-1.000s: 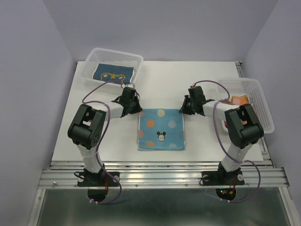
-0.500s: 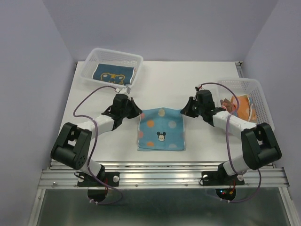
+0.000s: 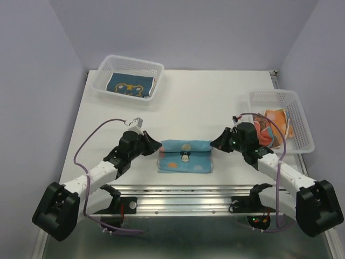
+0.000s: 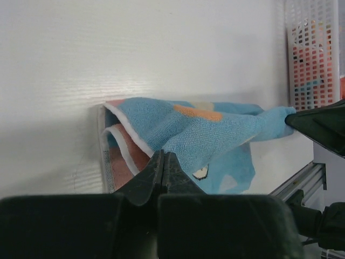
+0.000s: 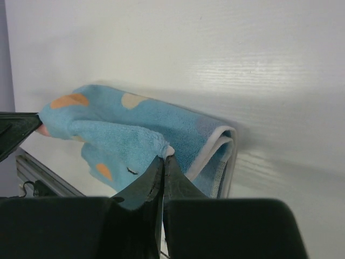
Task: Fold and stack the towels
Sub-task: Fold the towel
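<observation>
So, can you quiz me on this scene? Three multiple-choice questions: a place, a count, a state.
1. Where on the table is the light blue dotted towel?
A. At the far edge.
B. Near the front edge, between the arms.
C. In a corner.

2. How many white baskets stand on it?
A. One.
B. Three.
C. Two.

3. How are the left fingers and right fingers?
A. Both shut on the towel.
B. Both open.
C. One open.

Answers: 1 B, the top view shows it there; 2 C, one far left, one right; 3 A, each wrist view shows them pinching blue cloth.
</observation>
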